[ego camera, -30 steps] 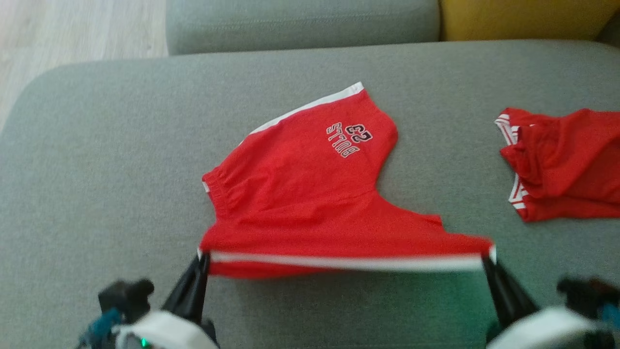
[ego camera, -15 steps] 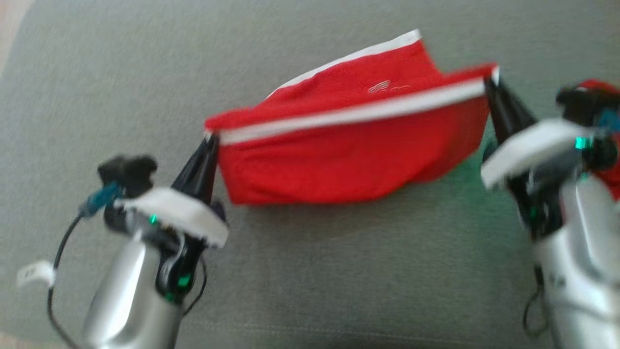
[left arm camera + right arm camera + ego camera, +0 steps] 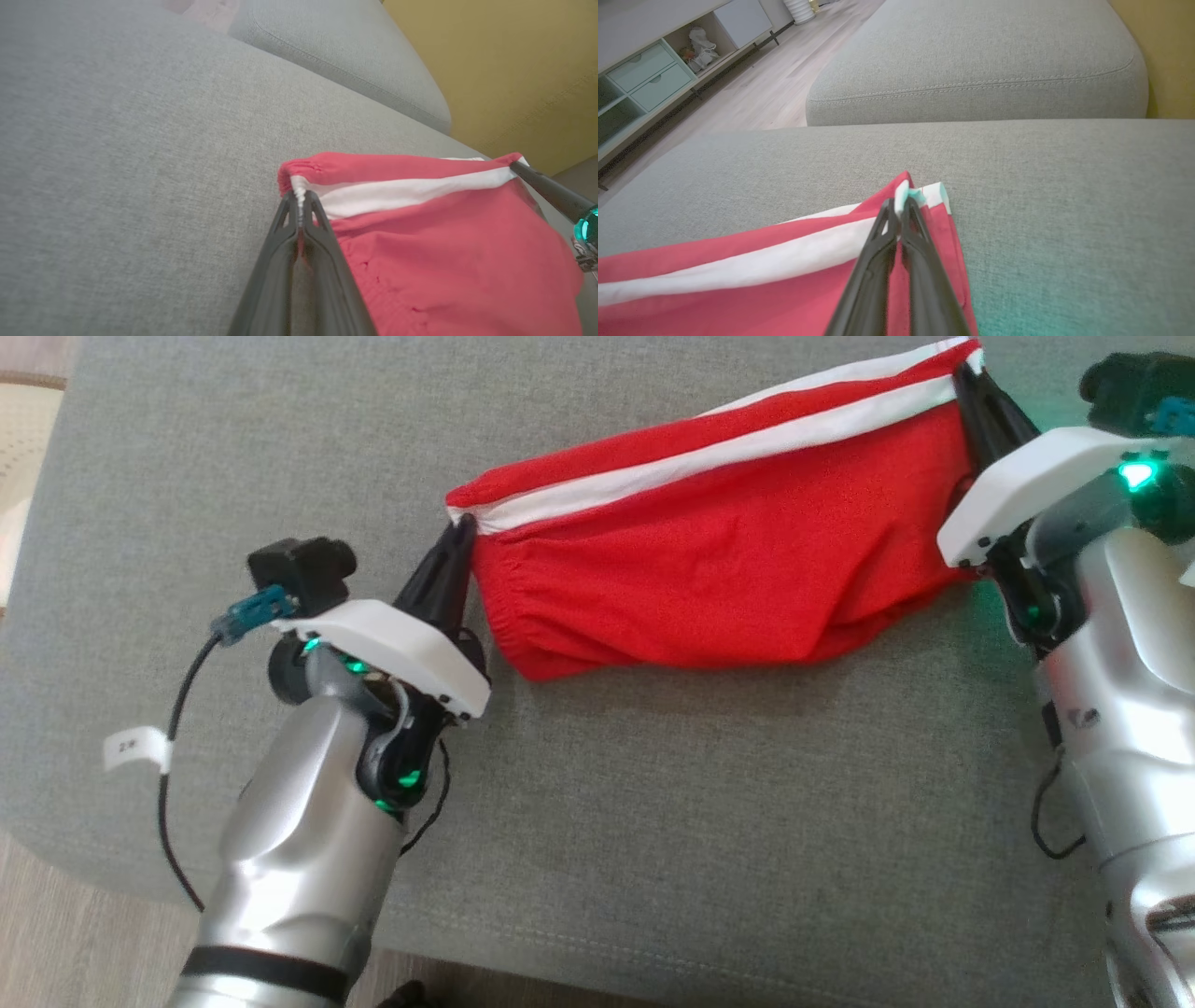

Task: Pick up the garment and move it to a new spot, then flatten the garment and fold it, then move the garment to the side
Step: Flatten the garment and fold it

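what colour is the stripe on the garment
White, along the red garment; the stripe shows best in the head view.

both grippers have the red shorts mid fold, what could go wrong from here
1. The left gripper and right gripper each pinch just the tip of a corner of the red shorts; a tug could slip one free and undo the fold.
2. The white stripe runs slanted and the elastic waist bunches by the left gripper, so the layers may land skewed or wrinkled on the cushion.

grey sofa seat (image 3: 653, 821) | grey cushion behind (image 3: 980, 70) | yellow cushion (image 3: 514, 70) | wood floor (image 3: 770, 88) | pale drawer cabinet (image 3: 649, 74)
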